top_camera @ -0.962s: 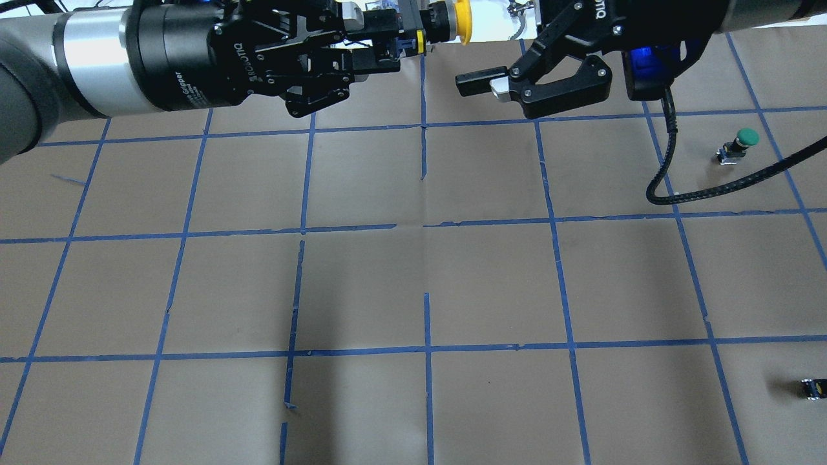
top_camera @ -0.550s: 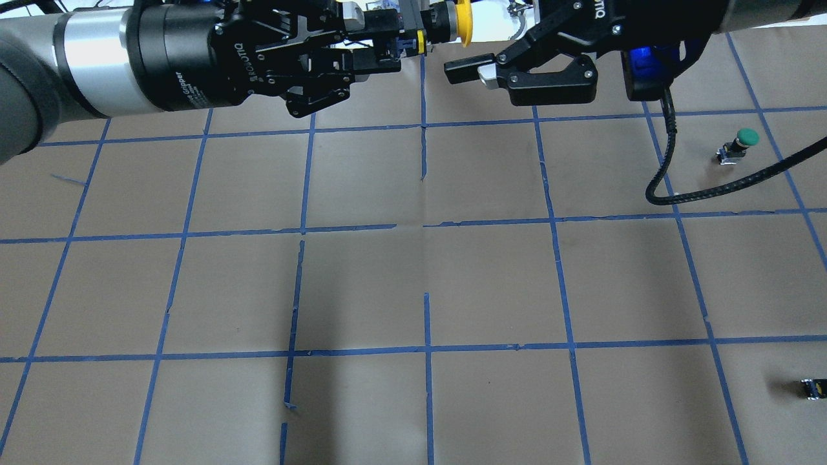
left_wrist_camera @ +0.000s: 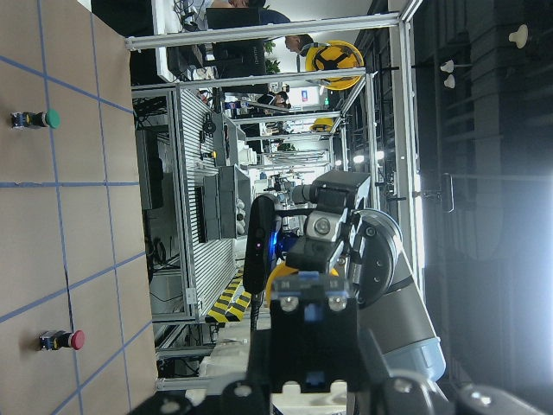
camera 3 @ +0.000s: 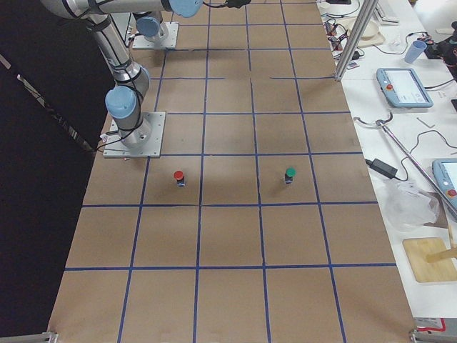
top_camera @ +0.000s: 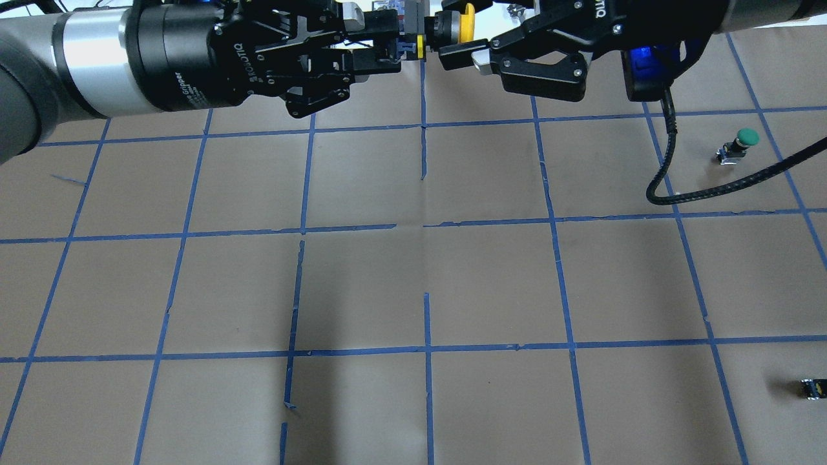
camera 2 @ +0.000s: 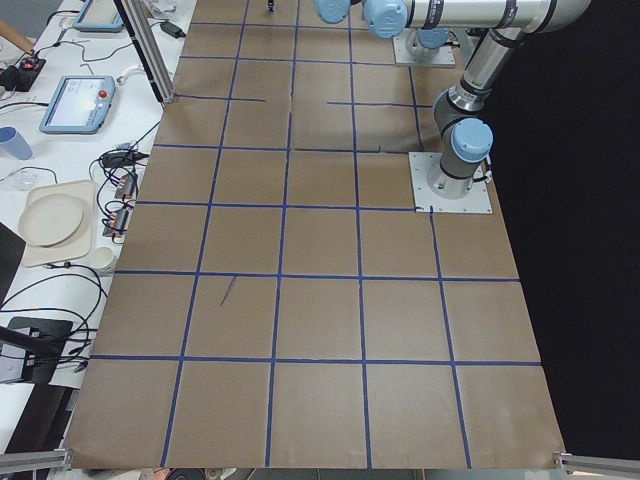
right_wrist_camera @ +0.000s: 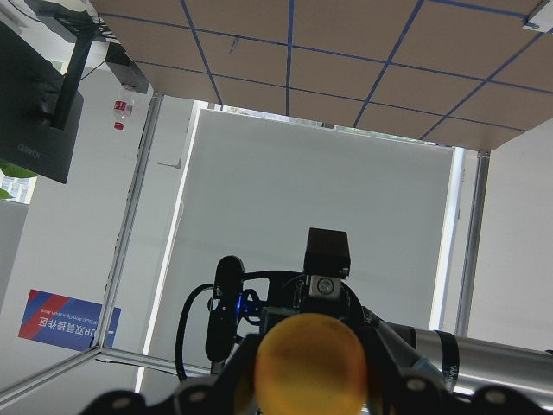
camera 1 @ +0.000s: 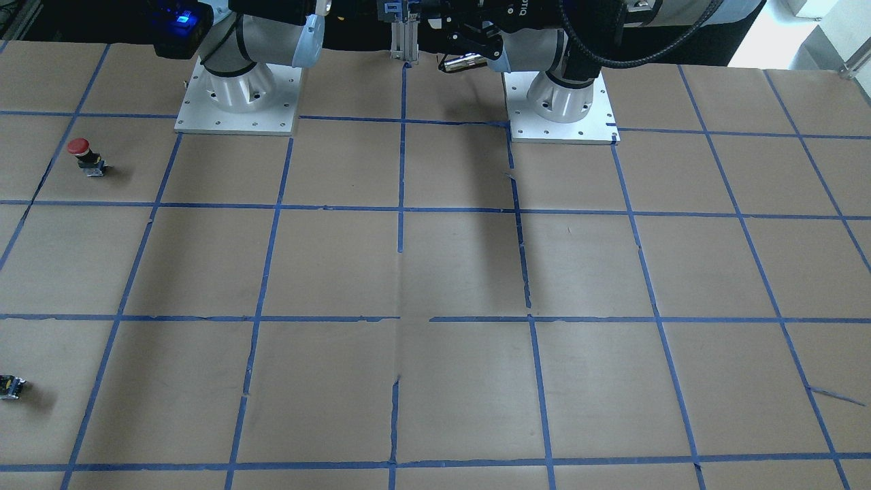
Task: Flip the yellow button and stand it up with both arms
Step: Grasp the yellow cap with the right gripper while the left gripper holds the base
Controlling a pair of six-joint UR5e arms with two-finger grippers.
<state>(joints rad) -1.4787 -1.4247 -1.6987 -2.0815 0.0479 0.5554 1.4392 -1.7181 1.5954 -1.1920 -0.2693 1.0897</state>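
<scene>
We see one yellow button (top_camera: 447,26) aloft, midway between the table's (top_camera: 491,278) left and right edges. Its body is clamped in the left gripper (top_camera: 395,42). The right gripper (top_camera: 460,35) grips its cap. Toward the right edge sit one green-capped button (top_camera: 743,143) and one red-capped button (camera 1: 84,155).

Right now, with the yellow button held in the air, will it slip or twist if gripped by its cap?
Possibly. The yellow button has a round, smooth-looking cap, so it may rotate between the fingers of the right claw. Its blocky body, pinched in the left claw, looks rigid and should sit steadier. It seems small, so probably light.
</scene>
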